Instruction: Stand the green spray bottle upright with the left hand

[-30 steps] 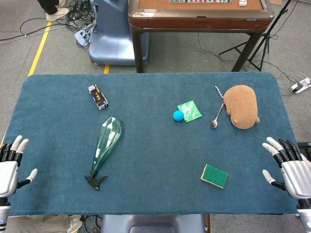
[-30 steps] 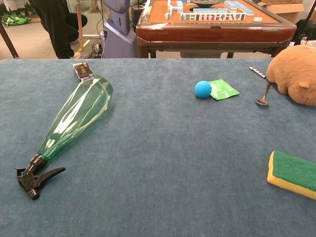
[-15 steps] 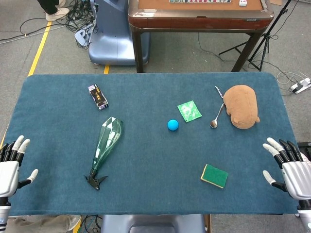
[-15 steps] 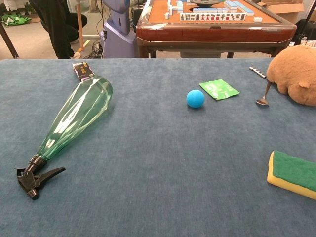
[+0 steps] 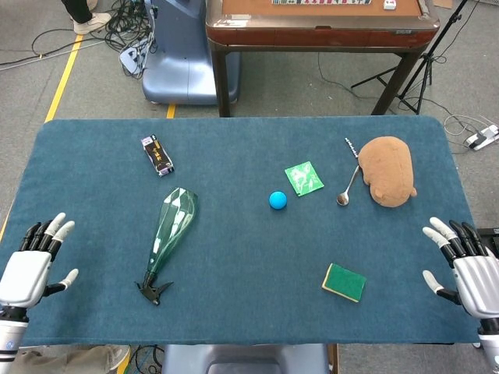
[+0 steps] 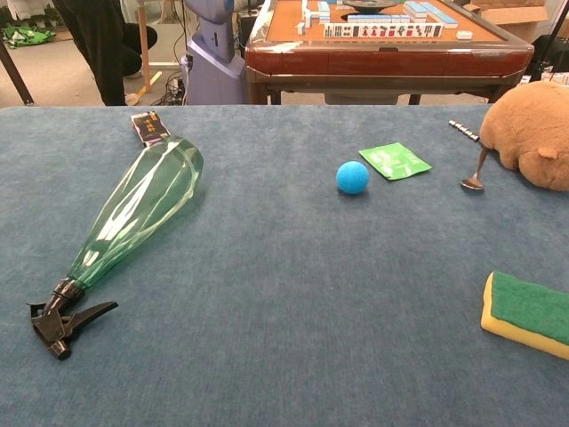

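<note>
My left robot hand (image 5: pixel 30 269) sits at the bench's (image 5: pixel 234 312) near-left edge, fingers spread, holding nothing, well apart from the green spray bottle (image 5: pixel 170 230). The bottle lies on its side left of centre, black trigger head (image 6: pixel 60 322) toward me, wide base pointing away. Beyond the base: a small dark packet (image 5: pixel 157 154). Blue ball (image 5: pixel 277 200) mid-bench. My right robot hand (image 5: pixel 468 269) spread, empty, at the right edge.
</note>
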